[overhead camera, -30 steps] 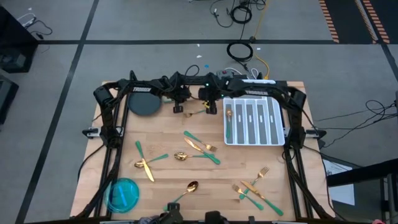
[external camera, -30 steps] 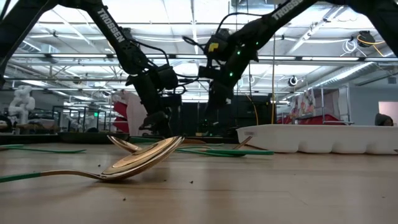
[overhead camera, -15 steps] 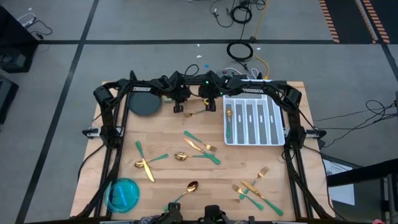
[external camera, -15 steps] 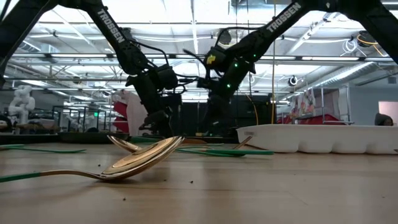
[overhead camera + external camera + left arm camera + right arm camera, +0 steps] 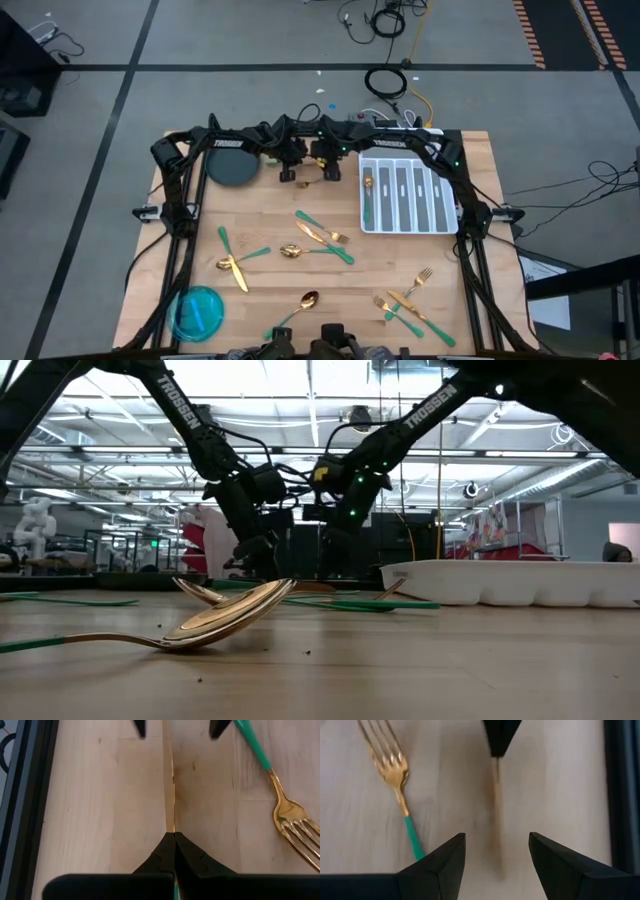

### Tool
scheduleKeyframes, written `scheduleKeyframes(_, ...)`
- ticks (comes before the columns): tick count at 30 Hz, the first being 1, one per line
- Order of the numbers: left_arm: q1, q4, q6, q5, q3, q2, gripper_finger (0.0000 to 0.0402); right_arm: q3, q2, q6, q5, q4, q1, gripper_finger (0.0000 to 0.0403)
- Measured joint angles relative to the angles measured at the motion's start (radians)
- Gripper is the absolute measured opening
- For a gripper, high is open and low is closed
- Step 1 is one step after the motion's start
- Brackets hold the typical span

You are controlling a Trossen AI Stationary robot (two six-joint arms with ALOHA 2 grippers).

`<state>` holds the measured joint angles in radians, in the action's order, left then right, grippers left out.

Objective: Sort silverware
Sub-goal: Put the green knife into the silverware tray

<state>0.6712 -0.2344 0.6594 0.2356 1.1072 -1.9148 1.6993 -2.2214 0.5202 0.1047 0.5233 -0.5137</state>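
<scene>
My left gripper (image 5: 289, 174) is at the far middle of the table, shut on a gold knife (image 5: 171, 785) that shows edge-on in the left wrist view. My right gripper (image 5: 323, 168) faces it, open. Its fingers (image 5: 141, 727) stand on either side of the blade's tip (image 5: 496, 780) without touching it. A green-handled gold fork (image 5: 292, 822) lies flat on the wood just beside them. Several more forks, spoons and knives lie scattered over the near half (image 5: 318, 236). One piece lies in the white tray's left compartment (image 5: 367, 196). My left gripper pinches the knife between its two fingers (image 5: 162, 852) near where the gold blade (image 5: 173, 827) meets the green handle. The fingers lie along the knife. The blade sticks straight out ahead of them, thin edge up, toward my right gripper.
The white divided tray (image 5: 440, 196) sits at the far right. A dark round plate (image 5: 232, 168) is at the far left and a blue dish (image 5: 198, 312) at the near left. A large gold spoon (image 5: 215, 622) lies close to the low camera.
My right gripper has come down a little, with a small shift sideways, just across from my left gripper, and now straddles the knife's tip. My left gripper and the knife have stayed put.
</scene>
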Motion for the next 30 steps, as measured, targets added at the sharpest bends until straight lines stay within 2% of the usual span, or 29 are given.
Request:
scheduleKeyframes(5,0.0,0.001,0.001,0.001,0.0,0.0,0.0,0.104,-0.067,0.019,-0.003,0.11,-0.003,0.021)
scheduleKeyframes(9,0.001,0.011,0.001,0.005,0.0,0.0,0.0,0.146,-0.117,0.023,-0.002,0.182,-0.002,0.0185)
scheduleKeyframes(13,0.001,0.028,0.001,0.023,0.0,-0.001,0.0,0.164,-0.123,0.022,-0.01,0.186,-0.002,0.0145)
scheduleKeyframes(16,0.001,0.03,0.001,0.026,0.0,-0.001,0.0,0.17,-0.124,0.011,-0.019,0.195,0.001,0.0086)
scheduleKeyframes(18,0.001,0.03,0.001,0.027,0.0,-0.001,0.0,0.17,-0.124,-0.032,-0.039,0.203,0.006,0.0067)
scheduleKeyframes(30,-0.003,0.03,0.001,0.048,0.0,-0.001,0.0,0.169,-0.124,-0.04,-0.094,0.206,0.018,0.0059)
